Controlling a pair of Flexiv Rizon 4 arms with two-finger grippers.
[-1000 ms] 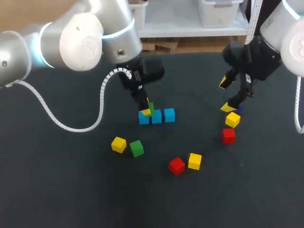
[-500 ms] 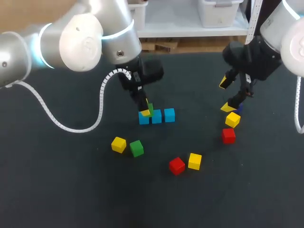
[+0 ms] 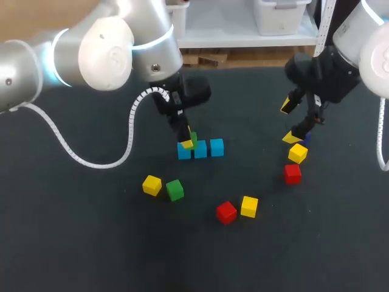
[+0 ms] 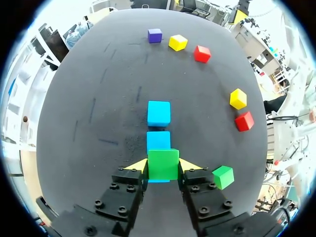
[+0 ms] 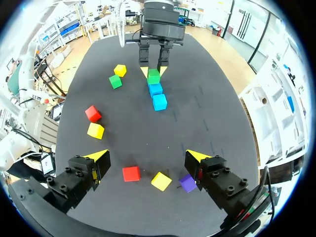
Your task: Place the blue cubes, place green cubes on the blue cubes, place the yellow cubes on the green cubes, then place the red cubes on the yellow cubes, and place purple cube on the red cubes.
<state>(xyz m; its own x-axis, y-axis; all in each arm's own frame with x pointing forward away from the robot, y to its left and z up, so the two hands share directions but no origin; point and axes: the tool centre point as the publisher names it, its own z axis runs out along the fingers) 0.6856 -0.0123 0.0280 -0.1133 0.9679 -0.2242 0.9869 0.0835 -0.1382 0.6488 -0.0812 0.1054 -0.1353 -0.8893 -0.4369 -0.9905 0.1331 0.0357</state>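
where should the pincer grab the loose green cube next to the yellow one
From straight above, on two opposite side faces of the loose green cube. It sits flat with its top clear. Choose the pair of faces not facing the yellow cube close beside it.

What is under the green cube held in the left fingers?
Two blue cubes, the end one and the middle one in a row of three, partly covered by the green cube. Whether it touches them cannot be seen.
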